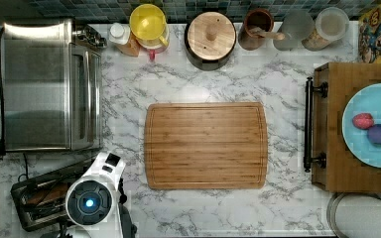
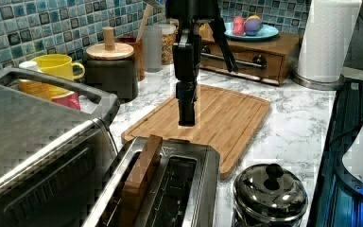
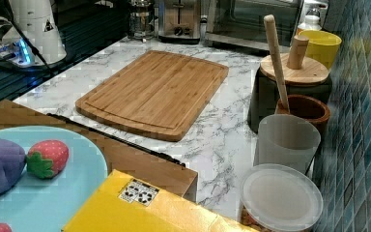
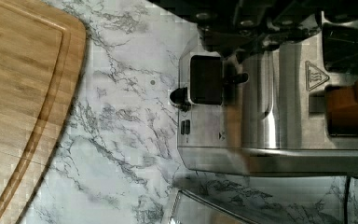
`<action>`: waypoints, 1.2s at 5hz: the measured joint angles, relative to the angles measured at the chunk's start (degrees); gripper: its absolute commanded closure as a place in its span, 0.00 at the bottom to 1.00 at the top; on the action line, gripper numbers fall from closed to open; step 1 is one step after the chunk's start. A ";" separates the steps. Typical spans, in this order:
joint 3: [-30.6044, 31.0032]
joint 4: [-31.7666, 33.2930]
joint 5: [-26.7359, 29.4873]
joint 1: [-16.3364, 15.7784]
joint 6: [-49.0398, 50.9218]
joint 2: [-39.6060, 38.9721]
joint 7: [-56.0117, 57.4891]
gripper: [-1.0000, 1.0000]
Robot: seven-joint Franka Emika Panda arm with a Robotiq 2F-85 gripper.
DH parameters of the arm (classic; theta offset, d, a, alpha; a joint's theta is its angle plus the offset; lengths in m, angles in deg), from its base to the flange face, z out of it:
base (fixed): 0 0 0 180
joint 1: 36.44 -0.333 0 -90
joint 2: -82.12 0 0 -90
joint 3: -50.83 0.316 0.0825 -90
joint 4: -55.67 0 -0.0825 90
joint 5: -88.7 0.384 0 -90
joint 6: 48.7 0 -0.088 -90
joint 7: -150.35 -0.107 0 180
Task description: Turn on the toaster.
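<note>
Toaster (image 1: 32, 203) sits in the top view's bottom-left corner on the marble counter (image 1: 228, 213). It's just in front of the big toaster oven (image 1: 44, 84) and off the corner of the bamboo cutting board (image 1: 206, 146). In the left view it's wedged between the toaster oven and a shiny round black-lidded pot (image 2: 269, 194), and there's a brown slice (image 2: 142, 175) standing in one slot. The only marking I can make out on the toaster is the triangular hot-surface warning symbol (image 4: 316, 77) stamped on its top, with no brand name I can read. From the wrist view, the end facing the board has a dark rectangular panel (image 4: 206, 79) with what I think is the black lever (image 4: 179, 95) poking out next to it, plus a little button (image 4: 185, 127) lower down. The black gripper (image 2: 186, 119) hangs down at a slight tilt over that end, above the toaster and not touching it as far as the left view shows. Honestly can't tell whether it's spread or pressed together from these angles. Other printed stuff is the yellow box (image 3: 140, 212), which has a small white sticker (image 3: 137, 191) with recycling-type symbols that are too tiny to read. In the top view the box (image 1: 379, 29) shows cartoon artwork. The white arm base (image 3: 36, 29) carries a little black triangle sticker (image 3: 47, 26).
</note>
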 measured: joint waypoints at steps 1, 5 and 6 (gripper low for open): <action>-0.20 0.00 0.14 -0.24 -0.17 -0.92 -0.08 1.00; 6.08 -3.92 -7.27 4.18 -5.46 -14.97 -7.55 1.00; 4.56 -5.48 -7.26 4.22 -4.76 -16.91 -9.57 1.00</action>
